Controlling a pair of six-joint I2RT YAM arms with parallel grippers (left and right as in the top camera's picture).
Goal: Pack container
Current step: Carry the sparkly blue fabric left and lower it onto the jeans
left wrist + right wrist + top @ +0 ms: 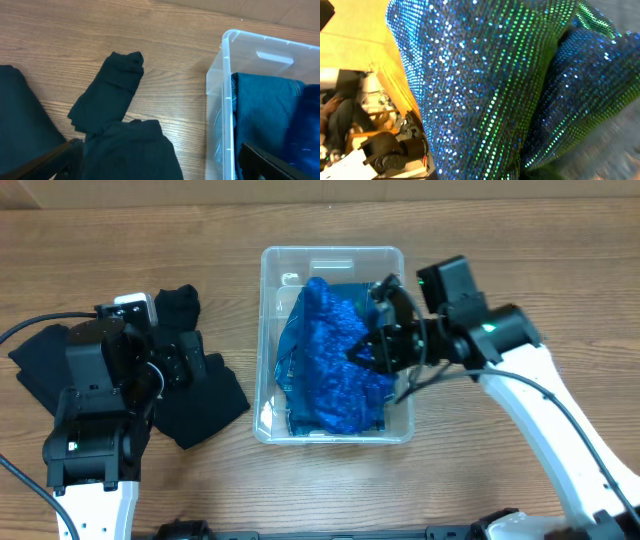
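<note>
Container: the clear plastic rectangular container with rounded corners and a rim (272, 270) stands at the middle of the wooden tabletop (500, 240), between the two arms; the left wrist view shows its far left corner and wall (220, 100).
Contents: a bright blue sequinned garment (335, 365) hangs from the right claw over the container and hides much of it. A flat teal folded garment (265, 115) lies under it and shows at the left side and the far end.
Right claw: the right claw (372, 345) is over the container's right half and holds the sequinned garment. Its wrist view is filled with glittering blue-green fabric (485, 90) and no fingers show.
Left claw: the left claw (160, 150) is spread wide, with one dark finger at each lower corner of its wrist view, holding nothing. In the overhead view it (180, 360) hangs over the dark clothing left of the container.
Black items: a pile of black garments (205, 405) lies on the tabletop near the container's left wall without touching it. A narrow black sock-like piece (112, 87) sticks out from the pile towards the far edge.
</note>
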